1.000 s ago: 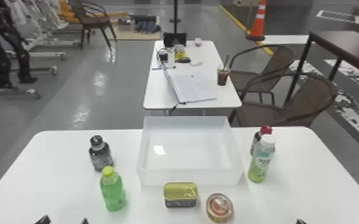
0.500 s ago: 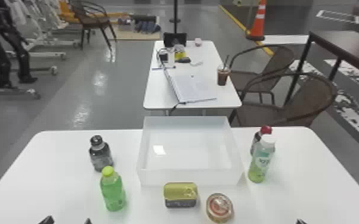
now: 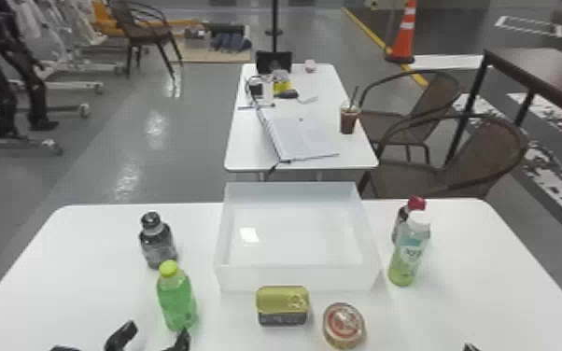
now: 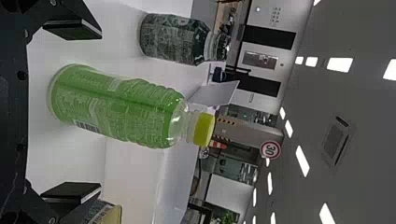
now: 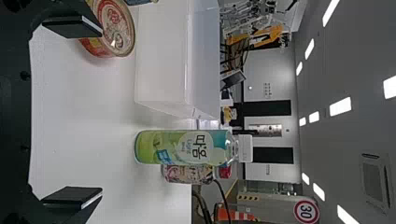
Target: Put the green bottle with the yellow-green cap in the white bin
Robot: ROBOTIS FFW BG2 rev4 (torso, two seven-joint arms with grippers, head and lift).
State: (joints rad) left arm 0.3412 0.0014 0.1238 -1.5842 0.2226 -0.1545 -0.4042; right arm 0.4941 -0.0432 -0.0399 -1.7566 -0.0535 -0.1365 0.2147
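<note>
Left claw (image 4: 99, 111) of mine is open wide, seemingly to receive the green bottle (image 3: 177, 302) (it stands upright) just ahead.

A grey floor (image 3: 93, 186) is crossed by a yellow line (image 3: 368, 35), with an orange cone (image 3: 404, 35) set beside it. Brown chairs (image 3: 476, 154) are placed by a small white table (image 3: 303, 160), and the grey ceiling (image 4: 345, 28) is lit by rectangular lamps (image 4: 339, 64). At the right, a dark table (image 3: 546, 70) is seen.
</note>
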